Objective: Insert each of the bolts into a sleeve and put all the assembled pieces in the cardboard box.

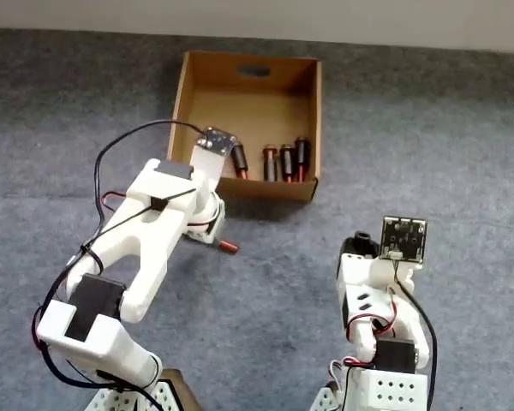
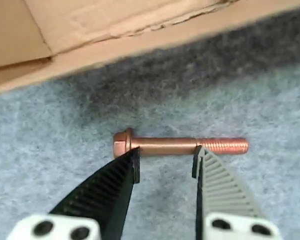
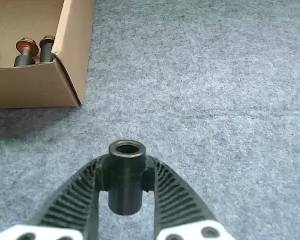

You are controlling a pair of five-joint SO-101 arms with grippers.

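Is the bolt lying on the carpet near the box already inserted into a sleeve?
No, the bolt lies bare on the carpet, with its head and thread both uncovered.

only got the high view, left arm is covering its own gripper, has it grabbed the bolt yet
Observer: Not yet. The left gripper is open, with its tips right at the bolt, which lies flat on the carpet.
Operator: how does the bolt sit to the gripper
Observer: It runs across the gap from one fingertip to the other, with head and thread sticking out past them.
Operator: and that dark thing at the right arm's tip
Observer: The right gripper is shut on a sleeve, and no bolt is in its open end.
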